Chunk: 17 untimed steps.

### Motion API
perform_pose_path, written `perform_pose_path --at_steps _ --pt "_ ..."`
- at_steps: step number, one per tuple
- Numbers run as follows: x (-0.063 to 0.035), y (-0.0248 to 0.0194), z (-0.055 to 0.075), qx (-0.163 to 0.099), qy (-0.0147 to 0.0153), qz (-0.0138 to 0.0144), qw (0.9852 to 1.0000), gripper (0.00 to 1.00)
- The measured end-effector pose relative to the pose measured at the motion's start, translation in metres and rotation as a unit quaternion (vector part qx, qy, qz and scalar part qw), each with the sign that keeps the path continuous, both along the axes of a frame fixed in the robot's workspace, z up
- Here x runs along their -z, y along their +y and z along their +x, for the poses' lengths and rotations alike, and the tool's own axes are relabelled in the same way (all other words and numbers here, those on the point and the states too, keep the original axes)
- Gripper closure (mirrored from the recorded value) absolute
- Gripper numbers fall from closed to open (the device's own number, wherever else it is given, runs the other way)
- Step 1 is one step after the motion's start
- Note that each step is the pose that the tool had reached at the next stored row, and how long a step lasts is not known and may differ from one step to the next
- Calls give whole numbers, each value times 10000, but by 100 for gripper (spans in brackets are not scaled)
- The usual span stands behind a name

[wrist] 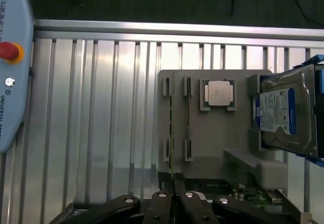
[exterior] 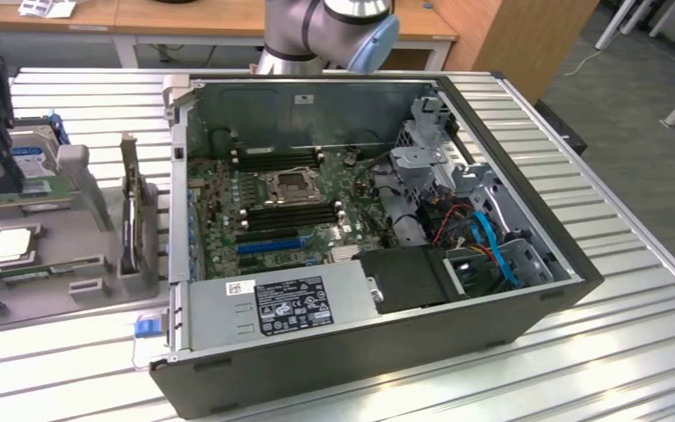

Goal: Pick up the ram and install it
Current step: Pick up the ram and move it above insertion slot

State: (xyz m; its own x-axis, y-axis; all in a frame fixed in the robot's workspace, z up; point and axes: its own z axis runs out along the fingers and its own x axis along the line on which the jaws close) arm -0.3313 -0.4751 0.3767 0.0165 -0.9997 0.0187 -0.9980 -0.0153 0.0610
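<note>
An open computer case sits mid-surface. Its black memory slots lie beside the processor socket, with cables and a drive cage at the exterior view's right. At that view's left, a gray holder tray carries a hard drive, a loose processor and an upright expansion card. The ram is lifted clear of the tray. The claw hangs above the tray, fingers pressed together with the ram between them. The wrist view adds a teach pendant, well apart from the tray.
</note>
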Motion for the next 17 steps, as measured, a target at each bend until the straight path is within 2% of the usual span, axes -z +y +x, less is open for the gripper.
perform_pose_path --at_steps 7,17 --pt "0 0 202 0 5 0 10000 88" --pt "-1 0 525 0 33 0 10000 88"
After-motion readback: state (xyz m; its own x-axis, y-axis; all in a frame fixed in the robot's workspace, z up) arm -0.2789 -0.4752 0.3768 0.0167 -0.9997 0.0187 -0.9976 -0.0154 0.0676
